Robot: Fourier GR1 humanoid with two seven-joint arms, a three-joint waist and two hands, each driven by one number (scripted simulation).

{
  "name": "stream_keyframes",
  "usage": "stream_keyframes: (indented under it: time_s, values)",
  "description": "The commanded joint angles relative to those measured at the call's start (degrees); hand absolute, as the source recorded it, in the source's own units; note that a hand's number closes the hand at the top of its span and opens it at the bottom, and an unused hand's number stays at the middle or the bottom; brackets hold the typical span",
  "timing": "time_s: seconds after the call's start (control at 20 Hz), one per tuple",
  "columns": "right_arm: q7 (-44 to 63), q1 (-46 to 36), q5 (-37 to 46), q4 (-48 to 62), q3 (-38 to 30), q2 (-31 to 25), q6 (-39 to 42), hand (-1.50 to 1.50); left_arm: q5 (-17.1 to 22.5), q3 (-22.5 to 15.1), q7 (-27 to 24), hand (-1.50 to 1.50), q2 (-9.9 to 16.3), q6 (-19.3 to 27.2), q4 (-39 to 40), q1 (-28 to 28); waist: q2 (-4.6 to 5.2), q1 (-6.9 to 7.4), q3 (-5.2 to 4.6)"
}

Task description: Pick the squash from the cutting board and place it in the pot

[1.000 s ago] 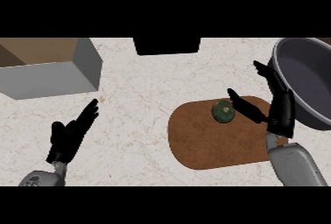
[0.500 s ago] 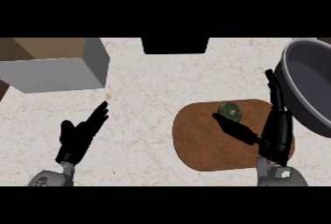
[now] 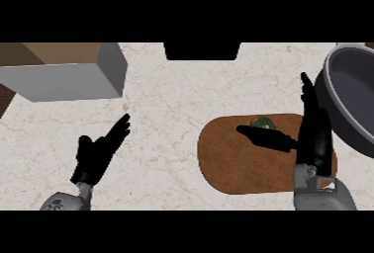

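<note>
Marble bench [image 3: 168, 99]: squash [image 3: 262, 121] sits at cutting board [image 3: 248, 163] far edge, near pot [image 3: 350, 99]. My right robot hand [image 3: 314, 133] open, thumb just beside it. Looks small, hard, rounded; I'd pinch its sides. Left robot hand [image 3: 99, 153] open, resting.

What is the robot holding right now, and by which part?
Nothing. The right hand is open over the cutting board, its thumb reaching toward the squash without closing on it. The left hand is open over the counter.
</note>
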Motion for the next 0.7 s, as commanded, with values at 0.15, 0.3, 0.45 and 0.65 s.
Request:
stream_keyframes:
  time_s: [0.15, 0.3, 0.45, 0.65]
  values:
    - [-0.47, 0.09, -10.07, 9.5, -1.47, -2.02, 10.92, -1.5, -0.74, 0.68, 0.56, 0.0, -0.68, -0.35, 0.94, -0.93, 0.17, 0.23, 0.06]
    - [-6.92, 4.06, -9.58, 13.52, -0.88, -1.09, 9.51, -1.5, -0.91, 1.9, -1.46, 0.0, -0.86, -1.9, 2.54, -0.47, 0.11, 0.04, 0.05]
    - [-7.46, 3.26, -8.76, 14.9, -3.86, -2.35, 10.8, -1.5, -1.48, 4.2, 0.12, 0.0, -1.18, -3.43, 3.8, -2.73, 0.07, -0.02, 0.04]
    - [-14.27, 5.27, -6.76, 16.23, -4.95, -0.9, 6.24, -1.5, -2.49, 6.17, -4.79, 0.0, -1.27, -5.7, 6.15, -0.79, 0.07, -0.04, 0.04]
